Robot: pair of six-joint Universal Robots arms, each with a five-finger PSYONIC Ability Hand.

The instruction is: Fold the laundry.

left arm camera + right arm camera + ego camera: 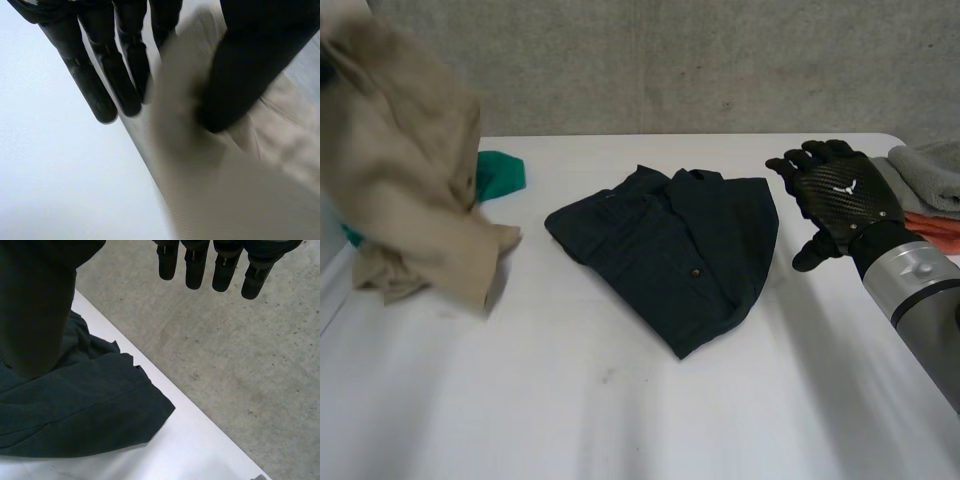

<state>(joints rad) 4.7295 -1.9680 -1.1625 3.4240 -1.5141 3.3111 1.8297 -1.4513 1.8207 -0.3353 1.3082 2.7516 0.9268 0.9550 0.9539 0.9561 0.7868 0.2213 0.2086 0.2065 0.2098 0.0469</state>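
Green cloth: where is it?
In the head view the green cloth lies far left on the table, peeking from behind the beige garment, left of the dark shirt.

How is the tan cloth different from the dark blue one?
The tan cloth is light; the dark blue cloth is nearly black. The tan cloth hangs bunched up, while the dark blue cloth lies flat and folded on the table. The left hand pinches the tan cloth; the right hand is open beside the dark blue cloth, gripping nothing. Both are soft laundry.

White table [620, 420]; dark shirt [680, 250]; green cloth [502, 172]
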